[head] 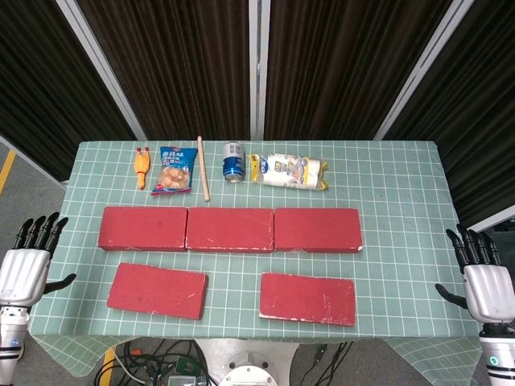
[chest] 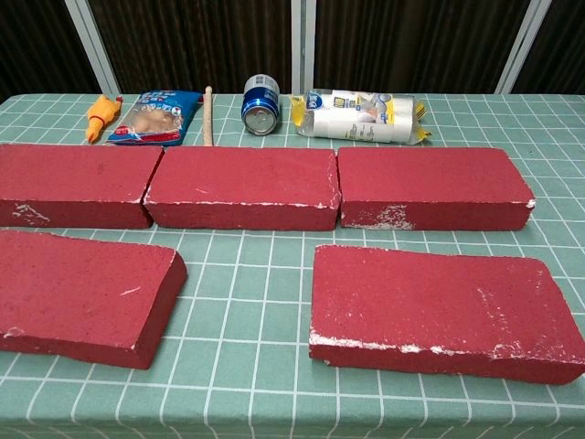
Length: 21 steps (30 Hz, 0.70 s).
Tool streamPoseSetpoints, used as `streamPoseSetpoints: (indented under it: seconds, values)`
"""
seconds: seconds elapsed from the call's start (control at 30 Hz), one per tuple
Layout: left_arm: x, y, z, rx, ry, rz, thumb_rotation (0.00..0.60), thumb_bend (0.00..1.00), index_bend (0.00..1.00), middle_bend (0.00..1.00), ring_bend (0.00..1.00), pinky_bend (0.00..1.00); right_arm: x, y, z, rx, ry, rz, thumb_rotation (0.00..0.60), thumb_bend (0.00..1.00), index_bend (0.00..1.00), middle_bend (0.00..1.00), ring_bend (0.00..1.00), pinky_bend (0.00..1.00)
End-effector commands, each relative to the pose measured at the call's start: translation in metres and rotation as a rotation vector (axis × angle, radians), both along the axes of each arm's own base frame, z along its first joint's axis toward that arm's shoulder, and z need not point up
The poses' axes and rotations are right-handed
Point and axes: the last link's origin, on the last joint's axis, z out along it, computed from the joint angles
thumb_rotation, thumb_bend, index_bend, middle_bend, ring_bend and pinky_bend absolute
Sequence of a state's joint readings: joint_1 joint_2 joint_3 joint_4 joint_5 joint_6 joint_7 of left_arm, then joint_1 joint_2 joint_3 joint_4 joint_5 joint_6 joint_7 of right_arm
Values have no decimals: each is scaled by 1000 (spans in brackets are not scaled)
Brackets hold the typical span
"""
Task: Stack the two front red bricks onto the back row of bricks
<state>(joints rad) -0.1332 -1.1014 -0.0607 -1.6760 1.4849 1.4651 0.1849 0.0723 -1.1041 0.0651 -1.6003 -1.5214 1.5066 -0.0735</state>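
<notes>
Start state, nothing grasped. Left hand [head: 24, 269] hangs off the left edge of the desk [head: 394, 185], fingers apart and pointing up, holding nothing. Right hand [head: 484, 281] mirrors it off the right edge, likewise spread and empty. Neither shows in the chest view. Both sit wide and low, probably parked so that the head camera sees the whole layout unobstructed.

Front left brick [head: 157, 290] lies flat, inboard and slightly forward of the left hand, skewed a little against the grid. Front right brick [head: 307, 298] lies flat well inboard of the right hand, also a touch skewed. One brick per side suggests one pick per arm.

Back row of bricks [head: 229, 229]: three end to end, butted closely, beyond both front bricks as reached from either hand. The tops look level, so they should take a stacked brick. Visible gap between the front pair and the row, which leaves finger room on the far long edges.

Beyond the row, farthest from both hands: toy chicken [head: 142, 167], snack bag [head: 174, 170], wooden stick [head: 203, 167], can [head: 233, 162], wrapped packet [head: 288, 170]. Not task items; a lifted brick should stop short of them.

Judgement: task not begun; the next move is a reach inward to a front brick.
</notes>
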Motion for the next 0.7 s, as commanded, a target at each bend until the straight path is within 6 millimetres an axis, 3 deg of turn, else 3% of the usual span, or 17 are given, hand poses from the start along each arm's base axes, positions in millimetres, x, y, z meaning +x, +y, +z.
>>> streamPoseSetpoints:
  seconds: [0.03, 0.47, 0.7]
  values:
    - [0, 0, 0, 0, 0, 1, 600, 0, 36, 0, 0, 0, 0, 0, 0, 0, -1, 0, 600, 49, 0, 0, 0, 0]
    - [10, -3, -5, -68, -57, -8, 600, 0, 36, 0, 0, 0, 1, -2, 3, -8, -5, 0, 600, 49, 0, 0, 0, 0]
    - [27, -7, -15, -173, -83, -17, 600, 0, 36, 0, 0, 0, 0, -5, 4, -6, 11, -1, 600, 51, 0, 0, 0, 0]
